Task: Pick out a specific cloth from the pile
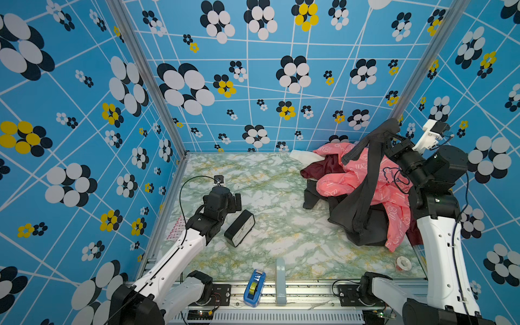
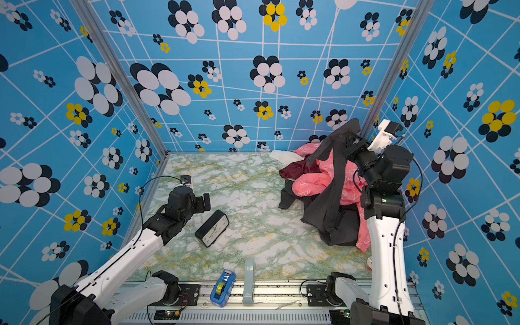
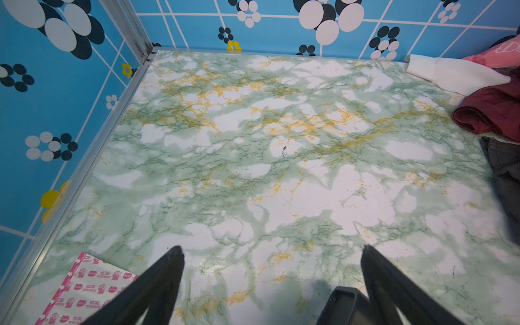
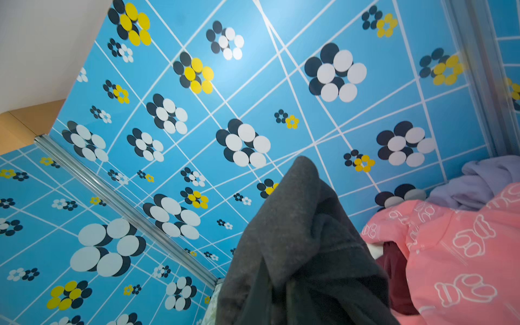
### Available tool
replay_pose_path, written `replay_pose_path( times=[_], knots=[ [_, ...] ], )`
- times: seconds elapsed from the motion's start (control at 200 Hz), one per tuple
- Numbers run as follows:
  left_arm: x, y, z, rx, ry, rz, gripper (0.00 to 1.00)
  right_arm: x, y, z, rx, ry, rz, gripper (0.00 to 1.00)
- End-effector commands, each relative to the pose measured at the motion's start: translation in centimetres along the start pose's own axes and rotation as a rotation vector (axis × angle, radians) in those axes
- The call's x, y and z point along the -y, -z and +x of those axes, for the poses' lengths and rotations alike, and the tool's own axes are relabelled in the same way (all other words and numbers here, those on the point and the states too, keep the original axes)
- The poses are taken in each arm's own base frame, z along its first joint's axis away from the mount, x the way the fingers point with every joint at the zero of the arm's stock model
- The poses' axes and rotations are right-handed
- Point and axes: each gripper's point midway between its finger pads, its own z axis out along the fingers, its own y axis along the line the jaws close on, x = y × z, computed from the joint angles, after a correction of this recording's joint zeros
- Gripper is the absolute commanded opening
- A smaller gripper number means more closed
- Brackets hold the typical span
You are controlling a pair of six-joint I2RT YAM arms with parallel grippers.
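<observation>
1. Heaped, pink jacket uppermost: the pile.
2. Hoisted above the pile, tail draped down over its front: the cloth, charcoal, top end pinched in the clamped right gripper.
3. Well left of the pile, held clear above the table: left gripper, jaws spread wide, empty.

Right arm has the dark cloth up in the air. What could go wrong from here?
1. The cloth hangs across the pink jacket, its lower end down beside the pile; lifting further may drag the jacket along.
2. The right tool seems to pinch only a narrow end, so the fabric could slip out.
</observation>
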Motion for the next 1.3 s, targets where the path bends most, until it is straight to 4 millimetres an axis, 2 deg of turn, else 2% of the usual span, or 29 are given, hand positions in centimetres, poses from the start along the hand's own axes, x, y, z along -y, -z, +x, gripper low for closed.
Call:
replay_pose_path(
  times=[0.0,0.245,0.385,0.47,0.7,0.935,1.084,1.159,1.299],
  knots=[
    [1.1,-0.3,-0.2,0.007,0.020,0.044,0.99,1.0,1.4,3.8,-0.149,0.027,0.079,0.00],
    [1.1,-0.3,-0.4,0.018,0.019,0.045,0.99,6.5,4.7,9.7,-0.363,0.058,0.381,0.00],
    [1.4,-0.5,0.0,0.010,0.019,0.059,0.99,10.4,6.3,13.3,-0.525,0.068,0.567,0.00],
    [1.4,-0.6,0.1,0.005,0.013,0.058,0.99,12.0,7.3,15.2,-0.594,0.060,0.640,0.00],
    [1.5,-1.1,0.3,0.009,-0.004,0.059,0.99,13.6,10.2,17.8,-0.694,0.055,0.741,0.00],
    [2.1,-1.9,1.0,-0.016,-0.011,0.078,0.99,16.5,13.2,21.6,-0.879,0.069,0.904,0.00],
    [2.4,-2.2,1.1,-0.014,-0.020,0.091,0.99,17.8,14.1,23.1,-0.937,0.060,0.972,0.00],
    [2.5,-2.3,1.2,-0.016,-0.027,0.094,0.99,18.0,14.5,23.6,-0.941,0.042,0.989,0.19],
    [2.6,-2.6,1.4,-0.024,-0.043,0.101,0.99,18.1,15.3,24.4,-0.933,0.004,1.005,0.37]
  ],
)
